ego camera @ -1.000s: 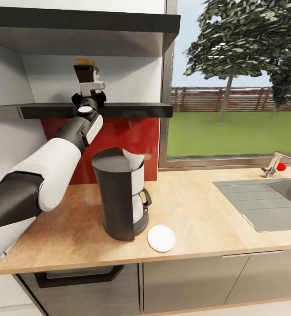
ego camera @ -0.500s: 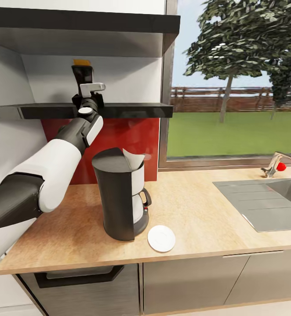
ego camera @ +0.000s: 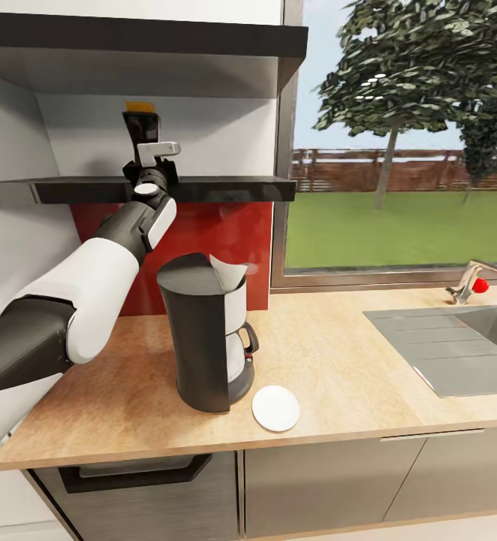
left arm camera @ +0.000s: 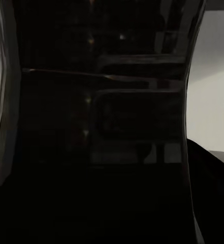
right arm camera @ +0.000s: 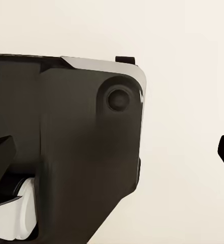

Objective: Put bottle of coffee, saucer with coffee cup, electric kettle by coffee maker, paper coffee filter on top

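The bottle of coffee (ego camera: 143, 124), dark with a golden-orange lid, stands on the kitchen shelf (ego camera: 226, 188). My left gripper (ego camera: 152, 150) reaches up to it and is shut on its lower body; in the left wrist view the dark waisted bottle of coffee (left arm camera: 101, 117) sits right against the camera. On the kitchen countertop (ego camera: 338, 361) below stands the coffee maker (ego camera: 200, 338), with the white paper coffee filter (ego camera: 230, 272) sticking out of its top. The saucer (ego camera: 275, 408) lies bare just right of its base. My right gripper (right arm camera: 112, 150) is open beside a dark part of the robot's body.
A steel sink (ego camera: 459, 346) with a faucet (ego camera: 470, 282) is set into the counter's right end. An upper shelf (ego camera: 128, 45) hangs close above the shelf. A window sits behind the counter. A red backsplash (ego camera: 226, 233) runs behind the coffee maker.
Since a second ago the bottle has shifted slightly left on the shelf and the left gripper has closed on it. Over the last half second nothing has moved.
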